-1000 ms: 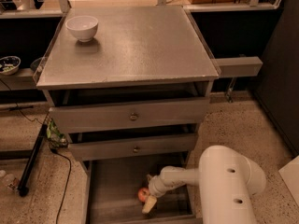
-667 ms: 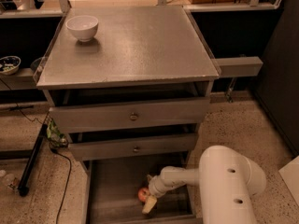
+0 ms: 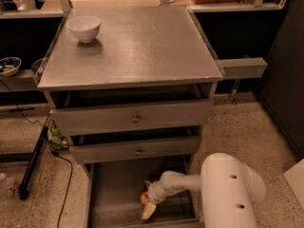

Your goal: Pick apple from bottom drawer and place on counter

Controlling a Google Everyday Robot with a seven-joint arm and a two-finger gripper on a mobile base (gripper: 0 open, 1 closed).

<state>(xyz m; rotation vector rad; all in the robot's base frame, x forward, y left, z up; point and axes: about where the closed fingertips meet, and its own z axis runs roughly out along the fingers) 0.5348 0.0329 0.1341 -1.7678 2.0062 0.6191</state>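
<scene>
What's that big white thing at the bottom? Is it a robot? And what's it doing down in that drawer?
Yes, that white tube is a robot's arm. At its tip is the gripper, which works as its hand. It is reaching down into the open bottom drawer of a grey metal cabinet. The gripper is right against a small red-orange apple, but it hasn't grabbed it yet. There is just one camera, looking down on the cabinet from above. The flat grey top is the counter, where the apple is meant to go. A white bowl stands on it, near the far left corner.
</scene>
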